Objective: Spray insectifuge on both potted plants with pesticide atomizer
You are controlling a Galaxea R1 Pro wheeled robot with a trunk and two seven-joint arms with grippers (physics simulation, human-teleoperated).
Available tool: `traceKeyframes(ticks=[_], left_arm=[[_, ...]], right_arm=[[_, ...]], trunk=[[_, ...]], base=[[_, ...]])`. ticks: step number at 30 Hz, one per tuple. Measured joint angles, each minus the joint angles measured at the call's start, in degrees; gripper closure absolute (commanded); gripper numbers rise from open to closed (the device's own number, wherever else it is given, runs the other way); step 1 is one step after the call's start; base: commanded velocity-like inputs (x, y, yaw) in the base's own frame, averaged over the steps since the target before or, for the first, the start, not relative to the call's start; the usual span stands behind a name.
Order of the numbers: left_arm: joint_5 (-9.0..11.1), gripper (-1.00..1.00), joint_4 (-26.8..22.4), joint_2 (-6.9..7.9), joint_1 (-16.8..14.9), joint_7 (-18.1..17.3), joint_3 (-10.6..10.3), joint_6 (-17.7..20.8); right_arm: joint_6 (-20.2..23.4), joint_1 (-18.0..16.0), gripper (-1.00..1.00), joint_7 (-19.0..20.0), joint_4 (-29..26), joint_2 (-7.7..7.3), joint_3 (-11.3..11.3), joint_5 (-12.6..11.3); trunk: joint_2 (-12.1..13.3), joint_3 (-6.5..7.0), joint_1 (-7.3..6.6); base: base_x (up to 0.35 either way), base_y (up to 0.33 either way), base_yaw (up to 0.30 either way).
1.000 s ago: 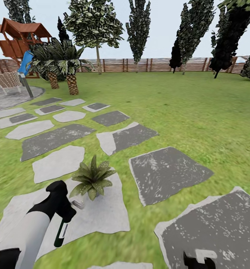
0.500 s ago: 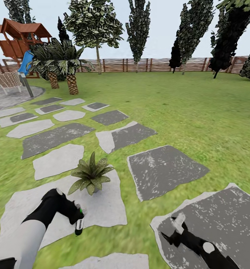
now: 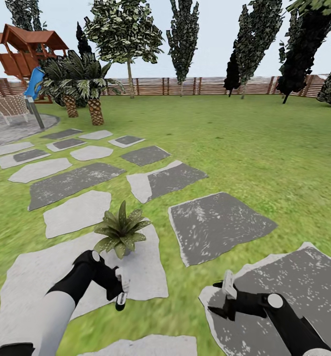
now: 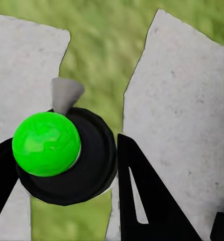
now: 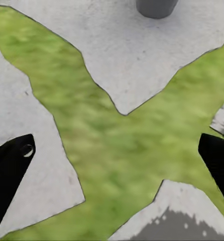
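Garden [image 3: 244,148], left gripper [image 3: 119,289] clamping pesticide atomizer [image 3: 121,296]

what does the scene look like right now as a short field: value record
setting: garden lawn with grey stepping stones
left hand: shut on the pesticide atomizer, hanging near a pale stone's edge
right hand: open, holding nothing, over a dark stone
potted plant: one in sight, on the pale stone just beyond the left hand
background: slatted fence, play tower
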Motion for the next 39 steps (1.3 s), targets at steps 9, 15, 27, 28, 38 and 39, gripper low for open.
traceKeyframes(ticks=[9, 15, 27, 28, 38, 39], left_arm=[[-0.24, 1.0, 4.69, -2.72, 0.3, -0.1, -1.41, -5.27], [-0.24, 1.0, 4.94, -4.43, 0.29, -0.08, -4.2, -7.88], [0.24, 1.0, 5.09, -7.56, 1.42, -1.53, -10.89, -11.19], [0.23, 1.0, 5.1, -7.92, 1.43, -1.81, -10.98, -11.2], [0.19, 1.0, 4.94, -10.33, 1.44, -0.96, -11.16, -10.9], [0.19, 1.0, 4.93, -10.49, 1.44, -0.77, -11.17, -10.9]], right_arm=[[0.16, -0.01, 1.0, 7.26, -5.78, 5.28, 0.24, 0.18], [0.16, -0.13, 1.0, 7.52, -6.86, 7.57, 7.54, 0.29], [0.1, -0.36, 1.0, 7.29, -6.87, 8.22, 8.25, 0.52], [0.1, -0.36, 1.0, 7.24, -6.84, 8.22, 8.24, 0.54], [0.1, -0.36, 1.0, 7.18, -6.91, 8.16, 8.23, 0.48], [0.1, -0.36, 1.0, 7.18, -6.95, 8.15, 8.22, 0.47]], trunk=[[0.0, 0.0, 0.0], [0.0, 0.0, 0.0], [0.0, 0.0, 0.0], [0.0, 0.0, 0.0], [0.0, 0.0, 0.0], [0.0, 0.0, 0.0]], base=[[0.0, 0.0, 0.0], [0.0, 0.0, 0.0], [0.0, 0.0, 0.0], [0.0, 0.0, 0.0], [0.0, 0.0, 0.0], [0.0, 0.0, 0.0]])
